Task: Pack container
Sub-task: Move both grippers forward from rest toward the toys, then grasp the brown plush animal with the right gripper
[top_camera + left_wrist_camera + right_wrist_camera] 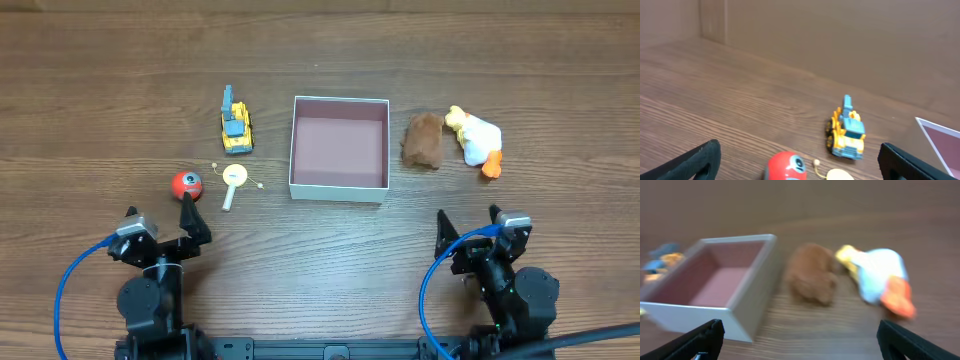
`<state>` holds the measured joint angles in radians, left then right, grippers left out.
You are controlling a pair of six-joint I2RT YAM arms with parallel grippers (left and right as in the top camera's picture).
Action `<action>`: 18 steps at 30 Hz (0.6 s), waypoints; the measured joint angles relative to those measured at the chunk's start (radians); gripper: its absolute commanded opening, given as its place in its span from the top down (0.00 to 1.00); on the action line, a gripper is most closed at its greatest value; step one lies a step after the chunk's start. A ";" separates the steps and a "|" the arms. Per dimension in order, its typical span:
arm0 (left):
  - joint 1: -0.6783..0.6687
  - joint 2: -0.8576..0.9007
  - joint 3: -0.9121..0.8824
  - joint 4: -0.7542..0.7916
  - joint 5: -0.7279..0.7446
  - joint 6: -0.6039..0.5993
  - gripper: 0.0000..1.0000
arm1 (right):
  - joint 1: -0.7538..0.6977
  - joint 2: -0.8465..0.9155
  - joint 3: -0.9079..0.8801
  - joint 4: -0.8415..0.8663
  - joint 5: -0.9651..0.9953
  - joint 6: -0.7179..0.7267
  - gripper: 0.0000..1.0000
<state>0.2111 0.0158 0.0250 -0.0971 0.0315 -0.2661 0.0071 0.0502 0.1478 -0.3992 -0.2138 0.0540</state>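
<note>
A: Checked the container (338,150)?
B: Checked. Sits open side up in the middle of the table (320,50), pink floor bare. Holds nothing.
A: So nothing packed?
B: Looks that way. Five toys by my count, all lying outside it.
A: Where?
B: On its left: truck (236,125) near the far corner, small cream paddle (233,180) closer in, red ball (186,185) further out. On its right: brown plush (424,140) just beside the wall, then duck (475,140) against the plush, touching or nearly so; hard to tell which.
A: And the left gripper (160,208)?
B: Hangs at the near edge, fingers spread wide, nothing between them. Ball just beside one fingertip from overhead; not touching.
A: Right gripper (468,216)?
B: Much the same. Spread wide, empty, at the near edge, well short of plush and duck. Blurred through its wrist camera, yet container, plush and duck all show ahead.
A: Left to do, then?
B: Probably everything. Pick up each toy, carry over, drop inside. Likely ball, paddle and truck for the left side, plush and duck for the right, going by reach.
</note>
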 measured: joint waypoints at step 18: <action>0.000 0.739 0.704 -0.497 0.187 -0.064 0.00 | 0.000 0.979 0.974 -0.595 -0.092 0.076 0.00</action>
<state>0.2111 0.7544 0.7288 -0.5945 0.2180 -0.3305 0.0071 1.0294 1.1213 -0.9943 -0.3054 0.1303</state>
